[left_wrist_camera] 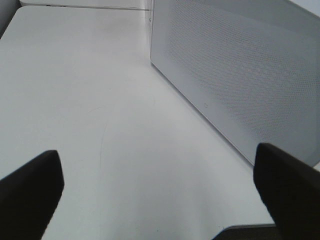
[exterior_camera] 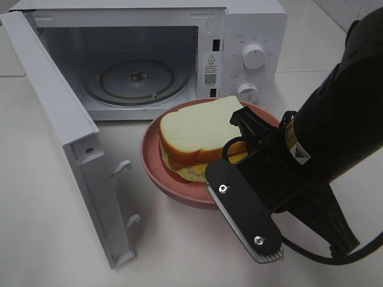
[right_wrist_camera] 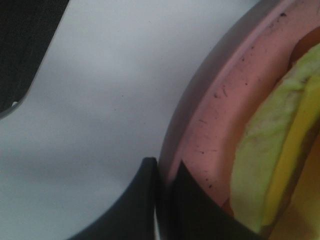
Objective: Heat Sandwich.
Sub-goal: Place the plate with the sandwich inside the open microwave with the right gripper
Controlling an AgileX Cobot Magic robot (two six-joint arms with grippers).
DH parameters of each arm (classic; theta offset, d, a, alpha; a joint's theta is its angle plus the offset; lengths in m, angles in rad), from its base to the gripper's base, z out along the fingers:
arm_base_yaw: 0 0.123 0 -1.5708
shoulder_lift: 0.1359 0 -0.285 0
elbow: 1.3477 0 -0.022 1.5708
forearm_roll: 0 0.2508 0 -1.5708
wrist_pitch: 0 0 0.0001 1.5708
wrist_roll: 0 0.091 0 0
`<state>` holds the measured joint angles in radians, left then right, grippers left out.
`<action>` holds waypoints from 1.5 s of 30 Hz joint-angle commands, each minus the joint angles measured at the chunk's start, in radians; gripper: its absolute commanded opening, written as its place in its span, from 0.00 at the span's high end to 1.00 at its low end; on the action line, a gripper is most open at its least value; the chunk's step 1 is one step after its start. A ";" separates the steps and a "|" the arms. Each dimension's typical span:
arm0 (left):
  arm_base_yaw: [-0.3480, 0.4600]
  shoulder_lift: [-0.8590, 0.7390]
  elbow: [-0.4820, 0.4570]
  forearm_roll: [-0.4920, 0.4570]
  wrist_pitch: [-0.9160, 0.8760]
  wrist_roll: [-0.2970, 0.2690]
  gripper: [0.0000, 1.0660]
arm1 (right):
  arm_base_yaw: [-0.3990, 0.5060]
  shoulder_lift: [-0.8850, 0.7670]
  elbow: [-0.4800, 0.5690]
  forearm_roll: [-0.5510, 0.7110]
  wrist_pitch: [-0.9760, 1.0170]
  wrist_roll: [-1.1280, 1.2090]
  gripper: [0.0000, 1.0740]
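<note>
Right tool (right_wrist_camera: 161, 175) clamps the rim of a pink plate (right_wrist_camera: 220, 115), with the sandwich (exterior_camera: 200, 134) lying on the plate just past the fingertips. Beyond it, the microwave (exterior_camera: 254, 30) stands with its door (exterior_camera: 66, 131) open. Pinched at one edge, the plate could tip or slip, sending the sandwich onto the counter (exterior_camera: 179, 251). Left tool (left_wrist_camera: 157, 190) hangs spread and empty.

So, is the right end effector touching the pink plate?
Touching. The right wrist view shows the right end effector clamping the rim of the pink plate between its fingers.
</note>
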<state>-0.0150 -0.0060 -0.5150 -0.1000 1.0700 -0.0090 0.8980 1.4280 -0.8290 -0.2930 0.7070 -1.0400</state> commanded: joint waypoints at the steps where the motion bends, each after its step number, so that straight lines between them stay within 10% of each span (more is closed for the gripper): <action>1: 0.002 -0.018 0.002 -0.011 -0.003 -0.004 0.08 | -0.010 -0.008 -0.002 -0.010 -0.038 -0.035 1.00; 22: 0.002 -0.018 0.002 -0.011 -0.003 -0.004 0.08 | -0.280 -0.008 -0.002 0.209 -0.117 -0.567 1.00; 45: 0.002 -0.018 0.002 -0.011 -0.003 -0.004 0.08 | -0.302 0.029 -0.002 0.293 -0.201 -0.631 1.00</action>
<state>-0.0150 -0.0060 -0.5150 -0.1000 1.0700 -0.0090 0.5970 1.4610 -0.8290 -0.0140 0.5360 -1.6610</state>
